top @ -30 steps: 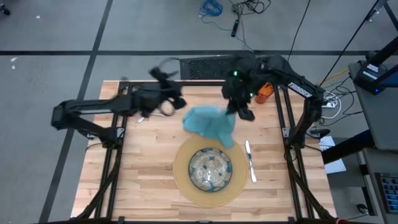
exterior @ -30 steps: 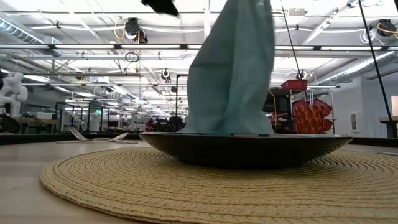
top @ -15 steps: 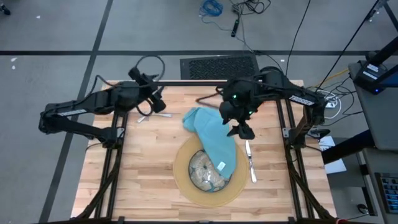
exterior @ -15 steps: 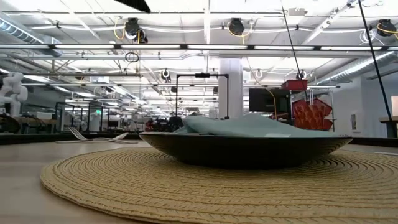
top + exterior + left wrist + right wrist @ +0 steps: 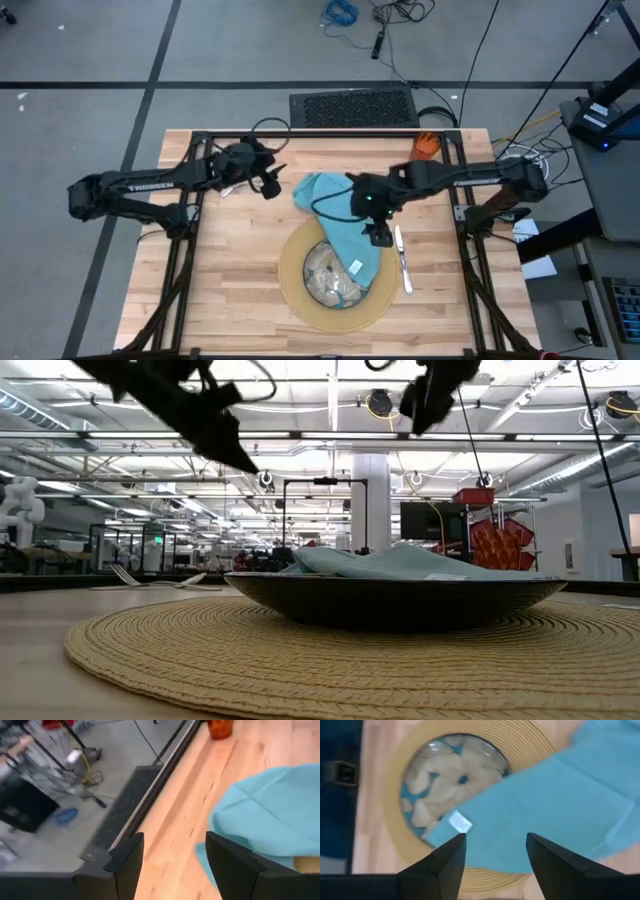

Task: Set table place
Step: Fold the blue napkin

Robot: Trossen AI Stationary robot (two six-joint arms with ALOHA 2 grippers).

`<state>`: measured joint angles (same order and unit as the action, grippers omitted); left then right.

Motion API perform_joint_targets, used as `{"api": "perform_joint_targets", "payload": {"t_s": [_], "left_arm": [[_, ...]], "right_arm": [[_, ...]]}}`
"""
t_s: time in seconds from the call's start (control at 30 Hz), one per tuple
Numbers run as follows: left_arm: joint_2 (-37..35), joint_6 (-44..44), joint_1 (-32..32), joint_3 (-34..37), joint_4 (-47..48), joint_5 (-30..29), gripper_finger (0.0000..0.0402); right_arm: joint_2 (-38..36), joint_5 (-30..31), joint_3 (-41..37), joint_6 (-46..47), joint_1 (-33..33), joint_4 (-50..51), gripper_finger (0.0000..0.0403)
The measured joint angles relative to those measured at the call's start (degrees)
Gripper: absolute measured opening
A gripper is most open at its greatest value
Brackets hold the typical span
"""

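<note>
A teal napkin (image 5: 338, 222) lies slack, its near end over the patterned glass bowl (image 5: 328, 278) and the round tan mat (image 5: 292, 285), its far end on the table (image 5: 230, 290). The right wrist view shows the napkin (image 5: 555, 805) across the bowl (image 5: 445, 775). My right gripper (image 5: 380, 238) hangs open well above the napkin's right edge, touching nothing. Left of the napkin's far end, my left gripper (image 5: 272, 185) is open and empty, and the napkin (image 5: 270, 815) shows ahead of it. A knife (image 5: 403, 262) lies right of the mat. The orange cup (image 5: 427, 145) stands at the far right.
Silver cutlery (image 5: 150, 578) lies on the table at the far left, mostly under my left arm in the high view. Black frame rails (image 5: 180, 250) run along the table's left, right and far sides. Bare wood lies left of the mat.
My right gripper has let go of the napkin, which hung upright over the bowl and has fallen flat across bowl, mat and table. That gripper has since sunk and gone toward the near edge. My left gripper has come down and moved a little toward the near edge.
</note>
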<state>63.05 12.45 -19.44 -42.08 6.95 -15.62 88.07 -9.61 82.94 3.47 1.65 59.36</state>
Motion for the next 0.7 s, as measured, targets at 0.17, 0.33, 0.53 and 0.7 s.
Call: {"api": "perform_joint_targets", "payload": {"t_s": [0.17,0.33,0.53,0.7], "left_arm": [[2.25,-7.57,-8.25,5.61,-11.27,14.48,0.0196],[10.25,-19.01,-11.98,6.13,-15.81,30.12,0.0196],[19.71,-31.88,-11.78,6.29,-14.73,42.14,0.0196],[20.49,-41.07,-7.61,6.27,-14.15,43.96,0.0196]], "right_arm": [[-7.87,1.12,-14.07,6.03,-0.02,-17.43,0.0181],[-11.02,1.13,-22.36,7.65,-0.02,-33.53,0.0173],[-10.68,0.67,-23.79,6.41,0.22,-34.96,0.0171],[-10.66,0.72,-23.87,2.73,1.26,-34.28,0.0171]]}}
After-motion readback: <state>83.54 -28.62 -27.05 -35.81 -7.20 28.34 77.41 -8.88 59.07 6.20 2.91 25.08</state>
